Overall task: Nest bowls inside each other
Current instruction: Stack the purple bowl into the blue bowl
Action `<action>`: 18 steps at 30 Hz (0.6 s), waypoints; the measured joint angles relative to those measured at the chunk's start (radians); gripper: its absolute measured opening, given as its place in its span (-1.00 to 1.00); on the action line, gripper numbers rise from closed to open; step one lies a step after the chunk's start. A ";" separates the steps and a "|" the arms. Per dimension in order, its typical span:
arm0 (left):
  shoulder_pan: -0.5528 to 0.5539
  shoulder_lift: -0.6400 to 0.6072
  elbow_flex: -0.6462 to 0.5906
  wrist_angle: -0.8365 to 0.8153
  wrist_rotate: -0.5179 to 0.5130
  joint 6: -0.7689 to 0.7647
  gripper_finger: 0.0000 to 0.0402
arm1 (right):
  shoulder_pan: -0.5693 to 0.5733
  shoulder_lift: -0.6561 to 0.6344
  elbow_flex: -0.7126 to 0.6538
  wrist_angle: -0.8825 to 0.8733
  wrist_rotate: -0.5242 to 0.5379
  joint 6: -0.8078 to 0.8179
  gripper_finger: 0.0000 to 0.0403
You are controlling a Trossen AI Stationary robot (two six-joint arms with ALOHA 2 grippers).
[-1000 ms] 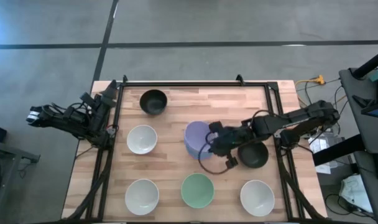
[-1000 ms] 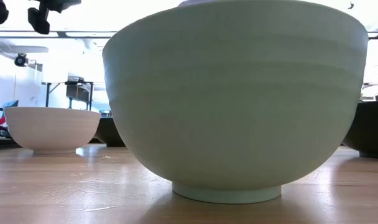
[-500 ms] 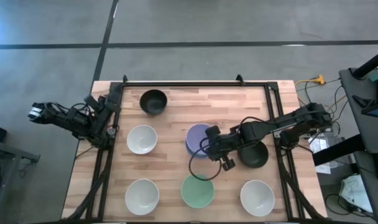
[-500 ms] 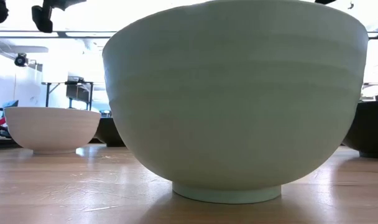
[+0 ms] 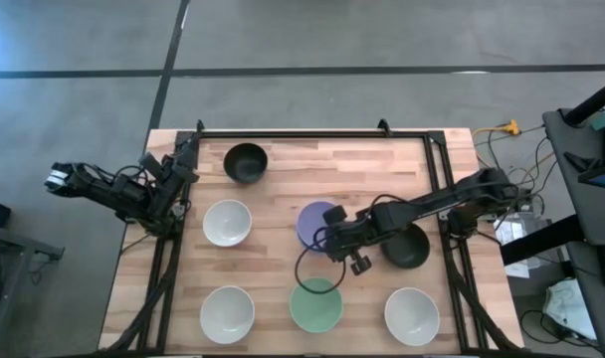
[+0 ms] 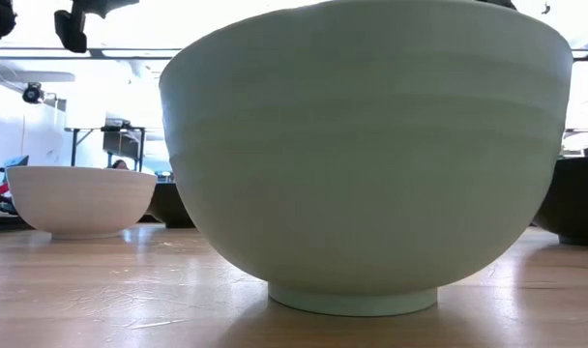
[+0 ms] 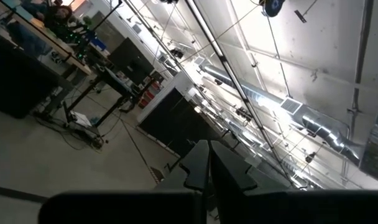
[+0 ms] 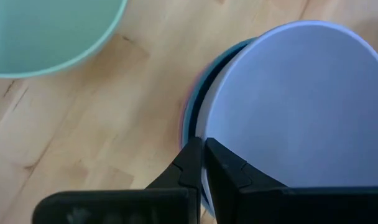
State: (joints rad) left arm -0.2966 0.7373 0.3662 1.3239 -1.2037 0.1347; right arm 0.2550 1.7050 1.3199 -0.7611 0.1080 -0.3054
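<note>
Presently the left gripper (image 5: 183, 169) waits above the surface's (image 5: 362, 164) back-left corner, jaws pressed together. Left to right sit white bowls (image 5: 227, 222), a black bowl (image 5: 246, 162), the mint green bowl (image 5: 315, 304), the lavender bowl (image 5: 317, 221) nested on blue and pink rims, and another black bowl (image 5: 406, 246). The right gripper (image 5: 334, 235) has jaws pinching the lavender bowl's rim. Risk: a thin rim grip may slip or drag the stack. The mint bowl blocks the low view.

Wooden table (image 5: 283, 169): scattered bowls, lavender stack (image 5: 316, 221).
</note>
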 joint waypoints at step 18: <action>0.000 0.002 0.000 0.001 0.000 -0.001 -1.00 | 0.000 0.025 0.002 -0.008 0.000 -0.040 -0.95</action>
State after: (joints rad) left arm -0.2966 0.7395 0.3660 1.3251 -1.2041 0.1337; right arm 0.2550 1.7304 1.3214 -0.7696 0.1076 -0.3454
